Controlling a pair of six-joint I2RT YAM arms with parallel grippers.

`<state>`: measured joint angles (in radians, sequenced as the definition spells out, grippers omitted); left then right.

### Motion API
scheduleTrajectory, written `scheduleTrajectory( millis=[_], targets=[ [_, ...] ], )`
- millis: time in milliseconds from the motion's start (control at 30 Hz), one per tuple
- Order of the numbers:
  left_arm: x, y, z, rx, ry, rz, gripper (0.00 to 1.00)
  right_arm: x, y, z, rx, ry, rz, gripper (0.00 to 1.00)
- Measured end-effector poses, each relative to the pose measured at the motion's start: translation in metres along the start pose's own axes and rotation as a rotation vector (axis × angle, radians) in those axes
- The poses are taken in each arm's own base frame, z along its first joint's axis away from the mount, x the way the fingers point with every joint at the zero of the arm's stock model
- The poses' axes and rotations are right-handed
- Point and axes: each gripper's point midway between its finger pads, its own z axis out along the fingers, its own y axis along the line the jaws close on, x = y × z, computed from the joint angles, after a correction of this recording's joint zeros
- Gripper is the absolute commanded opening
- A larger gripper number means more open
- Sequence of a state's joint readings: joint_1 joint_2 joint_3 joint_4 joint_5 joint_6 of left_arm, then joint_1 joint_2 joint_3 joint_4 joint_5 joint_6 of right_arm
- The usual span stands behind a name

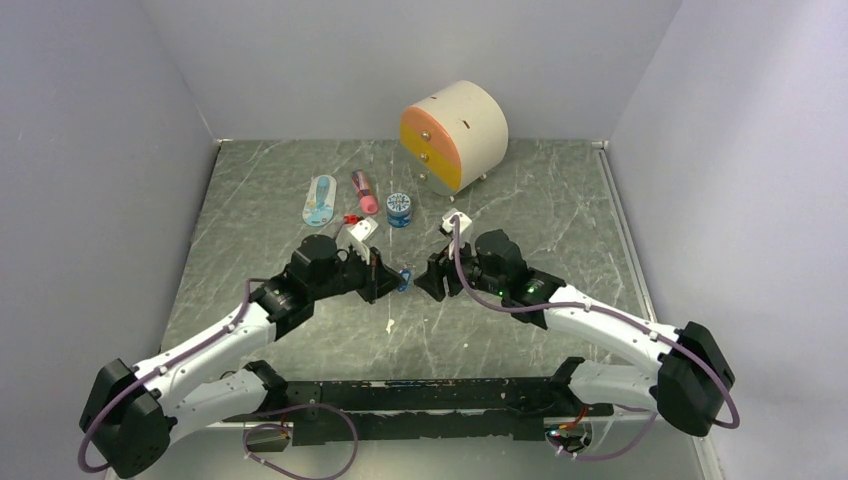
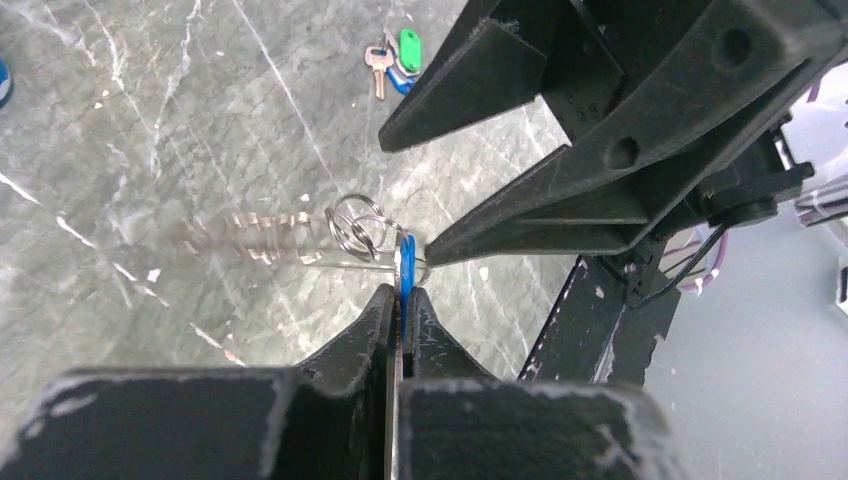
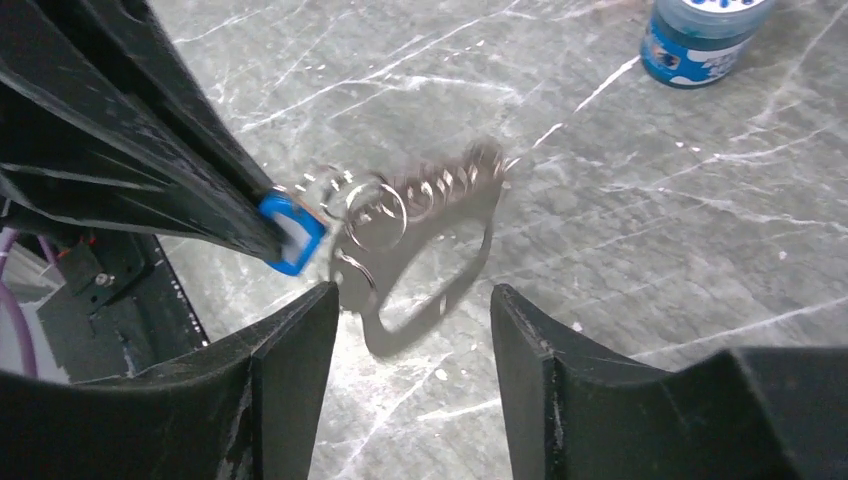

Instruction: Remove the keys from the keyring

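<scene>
My left gripper is shut on the blue key tag, held above the table. Small silvery rings of the keyring hang from the tag, and the hanging key is motion-blurred. In the right wrist view the tag sits in the left fingers, with the rings beside it. My right gripper is open, and its tips flank the hanging rings without touching. In the top view the two grippers meet at the blue tag. A green-tagged key lies apart on the table.
At the back stand a cream drum-shaped drawer unit with orange and yellow fronts, a round blue tin, a pink tube and a pale blue oval flat piece. Grey walls close three sides. A black rail lines the near edge.
</scene>
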<state>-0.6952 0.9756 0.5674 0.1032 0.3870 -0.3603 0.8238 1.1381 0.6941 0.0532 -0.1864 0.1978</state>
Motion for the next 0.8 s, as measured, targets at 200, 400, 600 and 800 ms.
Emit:
scheduleTrajectory(
  millis=[200,400,600,800],
  targets=[
    [-0.008,-0.004,-0.008,-0.022,0.098,0.042,0.03,0.013,-0.007,-0.001,-0.015,-0.005,-0.014,0.68],
    [0.000,0.003,-0.010,-0.043,0.246,0.110,0.02,0.025,0.002,0.000,-0.091,-0.005,-0.038,0.68],
    [-0.005,0.009,-0.004,-0.009,0.373,0.232,0.02,0.030,0.002,-0.002,-0.104,-0.035,-0.061,0.74],
    [-0.003,0.010,-0.006,0.056,0.455,0.336,0.03,0.031,0.003,-0.013,-0.113,-0.108,-0.104,0.81]
  ],
)
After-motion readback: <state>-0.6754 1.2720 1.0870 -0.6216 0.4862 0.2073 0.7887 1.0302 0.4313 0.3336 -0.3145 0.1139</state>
